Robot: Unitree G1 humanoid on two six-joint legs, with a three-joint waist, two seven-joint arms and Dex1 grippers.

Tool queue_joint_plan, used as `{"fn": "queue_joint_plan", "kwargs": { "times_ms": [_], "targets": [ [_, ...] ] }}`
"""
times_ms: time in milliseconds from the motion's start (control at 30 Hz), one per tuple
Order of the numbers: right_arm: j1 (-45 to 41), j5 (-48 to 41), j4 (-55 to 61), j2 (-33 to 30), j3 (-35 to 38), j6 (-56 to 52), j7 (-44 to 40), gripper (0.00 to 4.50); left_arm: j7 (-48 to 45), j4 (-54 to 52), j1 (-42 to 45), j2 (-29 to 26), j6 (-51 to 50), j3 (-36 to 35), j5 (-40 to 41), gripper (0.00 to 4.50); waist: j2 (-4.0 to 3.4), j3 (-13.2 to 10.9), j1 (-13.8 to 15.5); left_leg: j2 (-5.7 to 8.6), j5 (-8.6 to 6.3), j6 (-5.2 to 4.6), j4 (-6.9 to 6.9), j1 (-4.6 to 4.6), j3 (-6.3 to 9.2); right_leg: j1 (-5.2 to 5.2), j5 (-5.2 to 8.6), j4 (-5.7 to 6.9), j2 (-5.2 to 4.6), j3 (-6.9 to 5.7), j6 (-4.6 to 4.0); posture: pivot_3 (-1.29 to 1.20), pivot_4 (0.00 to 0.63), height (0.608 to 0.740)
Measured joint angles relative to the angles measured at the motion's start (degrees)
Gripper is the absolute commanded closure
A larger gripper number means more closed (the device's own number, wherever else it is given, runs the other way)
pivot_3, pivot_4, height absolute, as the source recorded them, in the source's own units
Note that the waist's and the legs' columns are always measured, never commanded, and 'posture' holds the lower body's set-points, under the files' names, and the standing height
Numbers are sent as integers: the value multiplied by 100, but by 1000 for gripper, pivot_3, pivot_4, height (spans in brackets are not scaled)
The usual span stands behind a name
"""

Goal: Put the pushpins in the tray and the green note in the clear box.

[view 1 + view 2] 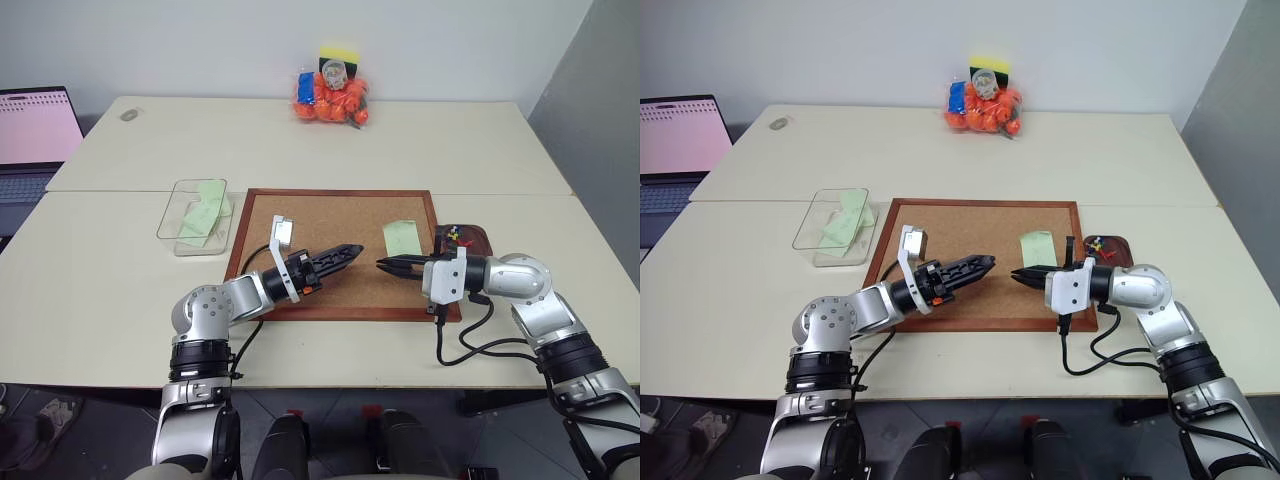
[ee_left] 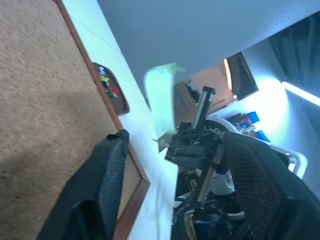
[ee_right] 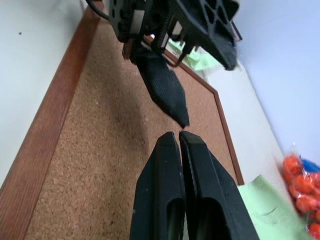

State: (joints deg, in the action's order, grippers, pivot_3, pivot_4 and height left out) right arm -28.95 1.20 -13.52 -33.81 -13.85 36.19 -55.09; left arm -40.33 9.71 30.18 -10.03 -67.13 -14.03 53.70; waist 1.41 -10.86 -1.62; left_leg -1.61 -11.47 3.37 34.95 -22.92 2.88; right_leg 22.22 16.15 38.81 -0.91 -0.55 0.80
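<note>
Head view: green note point(image 1: 402, 237) is held up by the right gripper above the corkboard point(image 1: 330, 215) near its right edge; pins point(image 1: 455, 236) in the tray point(image 1: 478, 240) beside that edge; clear box point(image 1: 196, 215) by the board's left edge, already holding green slips.
Left wrist: left gripper point(image 2: 170, 195) spread, empty.
Right wrist: right gripper point(image 3: 179, 142) pressed together, holding the green note, over cork.
Risk: the thin note may slide while passing to the left gripper.

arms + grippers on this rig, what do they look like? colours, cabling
Both arms are silver-grey metal with rounded joint housings and black bands. The left gripper and right gripper each have two tapered black fingers on a white wrist bracket. Loose black cables loop from each wrist along the forearm. No markings legible.
</note>
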Motion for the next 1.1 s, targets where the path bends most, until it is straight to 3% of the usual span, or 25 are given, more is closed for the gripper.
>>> {"fn": "queue_joint_plan", "kwargs": {
  "times_ms": [67,567,733,1100],
  "targets": [
    [-1,23,4,7,-4,106,12,4500,48,0,0,36,0,0,16,37,0,0,0,0,0,0,0,1,0,0,0,0,0,1,0,0,150,740],
    [-72,248,208,300,-334,585,158,4500,78,16,39,296,17,263,15,37,0,0,5,2,4,7,0,1,-1,0,0,3,-2,3,-1,0,150,740],
    [-105,262,266,317,-396,581,169,4500,-36,43,55,348,181,443,-53,729,0,0,13,2,4,8,0,1,-1,0,0,3,-2,2,-1,0,150,740],
    [-106,261,266,319,-446,592,175,4500,-36,165,132,304,386,464,-104,3028,0,0,10,2,4,7,0,2,0,0,0,4,-2,2,-1,0,150,740]
  ]
}}
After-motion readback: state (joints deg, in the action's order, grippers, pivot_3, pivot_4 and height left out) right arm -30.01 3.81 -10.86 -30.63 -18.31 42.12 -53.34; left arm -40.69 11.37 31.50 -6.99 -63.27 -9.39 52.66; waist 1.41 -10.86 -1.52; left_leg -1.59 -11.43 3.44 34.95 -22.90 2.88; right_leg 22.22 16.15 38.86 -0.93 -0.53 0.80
